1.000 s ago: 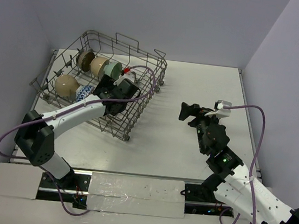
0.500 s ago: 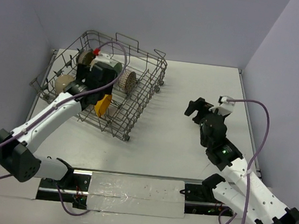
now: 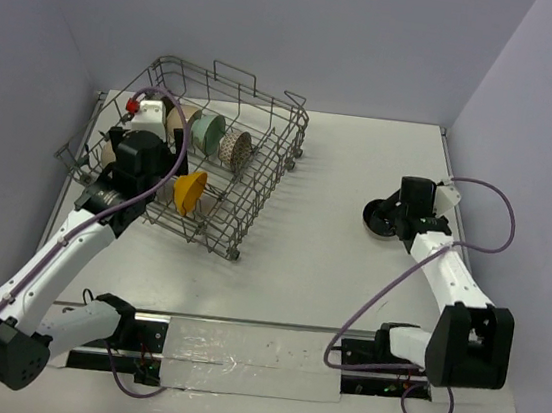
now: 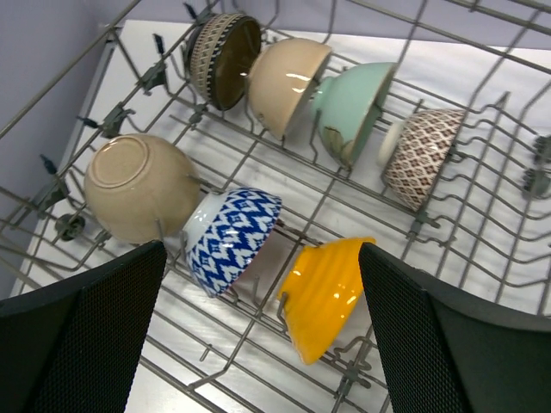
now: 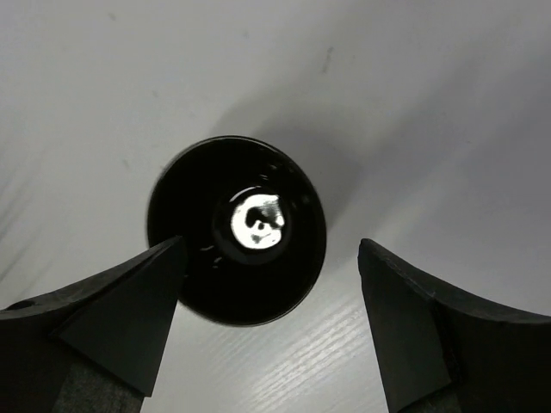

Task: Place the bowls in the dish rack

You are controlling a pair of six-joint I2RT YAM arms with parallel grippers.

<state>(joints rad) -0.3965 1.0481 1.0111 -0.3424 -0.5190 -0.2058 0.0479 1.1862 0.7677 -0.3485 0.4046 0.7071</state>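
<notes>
Left gripper [image 4: 260, 249] is wide open with nothing in it, hanging over the left part of the dish rack [image 3: 271, 178] in the upper left of the overhead view. Half a second back it was right on top of the orange bowl [image 4: 323, 297]. Now it has pulled away toward the upper left, and the orange bowl stands on its edge between the tines in the near row, just beside the blue-and-white bowl [image 4: 232, 241]. So that one's delivered, I'd say.

The wrist view shows seven bowls in there. The big beige bowl [image 4: 142, 189] sits at the left of the near row. The back row has the dark patterned bowl [image 4: 224, 56], the tan bowl [image 4: 288, 82], the pale green bowl [image 4: 353, 107] and the brown-patterned bowl [image 4: 422, 155].

The other change is over on the right. A second ago the right gripper [image 5: 271, 245] was up in the air mid-table. It has now dropped over a glossy black bowl [image 5: 245, 224] on the table [image 3: 310, 261], at the right of the overhead view and well apart from the rack. Its fingers are spread either side of the bowl. The one at frame left is about at the rim and there's a clear gap on the other side, so no grip yet. I can't tell if the bowl is mouth-up.

That black one is the only bowl I can see outside the rack, so this is probably the last pick. It's shiny and round, so a sloppy pinch could slip.
</notes>
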